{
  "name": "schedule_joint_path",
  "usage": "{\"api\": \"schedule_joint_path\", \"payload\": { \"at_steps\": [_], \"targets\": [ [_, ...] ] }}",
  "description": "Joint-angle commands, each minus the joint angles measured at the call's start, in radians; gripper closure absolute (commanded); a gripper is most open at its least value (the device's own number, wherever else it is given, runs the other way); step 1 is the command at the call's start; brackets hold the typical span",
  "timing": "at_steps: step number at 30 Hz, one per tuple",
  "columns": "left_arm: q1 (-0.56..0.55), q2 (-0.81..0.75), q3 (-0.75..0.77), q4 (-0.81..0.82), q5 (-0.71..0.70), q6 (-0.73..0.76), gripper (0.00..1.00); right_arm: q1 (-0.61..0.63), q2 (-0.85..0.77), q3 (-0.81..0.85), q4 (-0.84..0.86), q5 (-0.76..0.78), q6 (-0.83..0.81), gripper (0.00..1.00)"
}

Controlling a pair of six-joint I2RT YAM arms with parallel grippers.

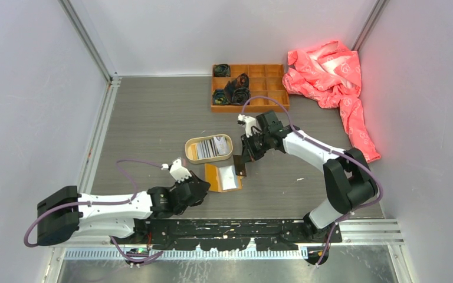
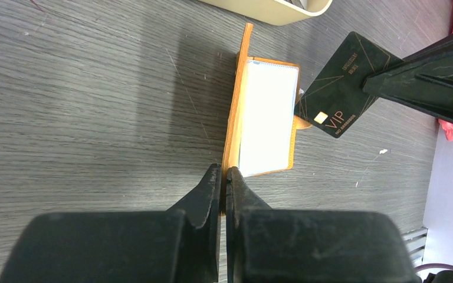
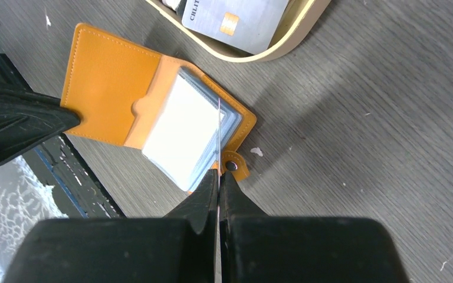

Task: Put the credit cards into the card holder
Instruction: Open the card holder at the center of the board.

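Observation:
The card holder lies open on the table, its clear sleeves facing up. My left gripper is shut on the edge of its orange cover and holds that cover upright. My right gripper is shut on a black credit card printed "VIP". The card stands on edge over the sleeves at the holder's right side, by the snap tab. More credit cards lie in the oval tan tray just behind the holder.
An orange wooden compartment box with dark rolled items stands at the back. A pink-red cloth lies at the back right. The tray's rim is close to the holder. Grey walls enclose the table.

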Motion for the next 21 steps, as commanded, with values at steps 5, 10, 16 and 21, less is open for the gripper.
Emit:
{"api": "schedule_joint_path", "payload": {
  "at_steps": [5, 10, 16, 21],
  "targets": [
    [-0.010, 0.025, -0.001, 0.069, -0.002, 0.025, 1.00, -0.015, 0.048, -0.006, 0.108, -0.203, 0.114, 0.99],
    [-0.009, 0.049, -0.001, 0.101, 0.010, 0.038, 1.00, -0.015, 0.052, -0.007, 0.128, -0.297, 0.133, 0.99],
    [-0.009, 0.071, -0.009, 0.138, 0.020, 0.050, 1.00, -0.015, 0.022, 0.009, 0.074, -0.169, 0.082, 0.99],
    [-0.010, 0.051, -0.026, 0.138, 0.016, 0.064, 1.00, -0.020, 0.006, 0.032, 0.030, -0.094, 0.042, 0.99]
  ]
}}
